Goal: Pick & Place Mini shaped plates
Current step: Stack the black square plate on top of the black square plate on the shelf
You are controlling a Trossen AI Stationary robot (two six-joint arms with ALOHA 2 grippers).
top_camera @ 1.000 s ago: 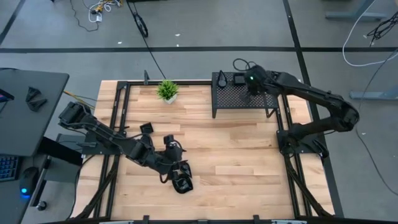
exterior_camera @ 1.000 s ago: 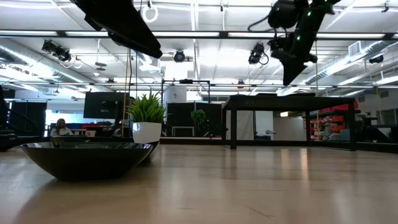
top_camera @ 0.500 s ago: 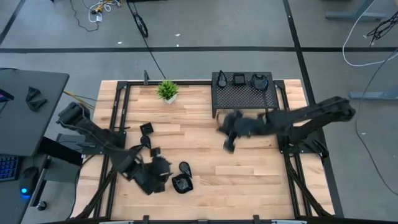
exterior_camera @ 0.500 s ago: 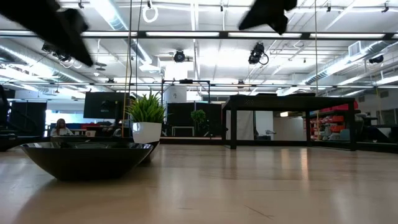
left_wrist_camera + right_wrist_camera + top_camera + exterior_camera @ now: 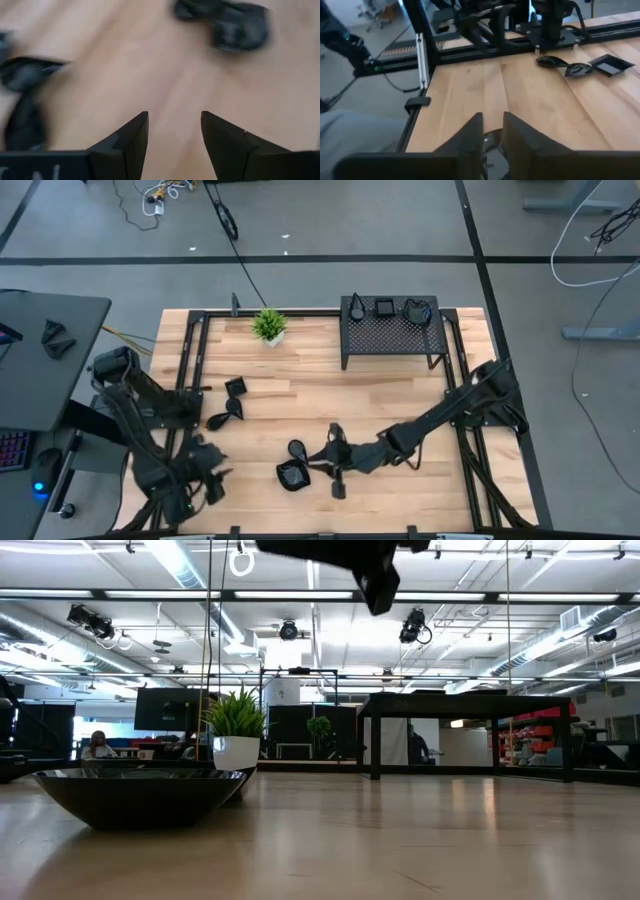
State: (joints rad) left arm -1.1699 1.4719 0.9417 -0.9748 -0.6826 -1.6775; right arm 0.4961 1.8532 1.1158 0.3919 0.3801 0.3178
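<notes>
Right pincer [image 5: 335, 470]: well above the bench [image 5: 400, 400] centre, fingers slightly parted, empty, just beside two mini shaped plates [image 5: 292, 474]. Left pincer [image 5: 205, 475]: parted, empty, at the bench's front-left. Further plates [image 5: 232, 402] lie left; three sit on the rack [image 5: 392, 330].

We see bright, even light from ceiling strip lamps [image 5: 300, 595] in the low view, casting soft shadows on the wooden table [image 5: 400, 410]. Motion blur smears the left gripper [image 5: 197, 470] from above, and its wrist view shows the dark plates [image 5: 235, 27] as streaks.
</notes>
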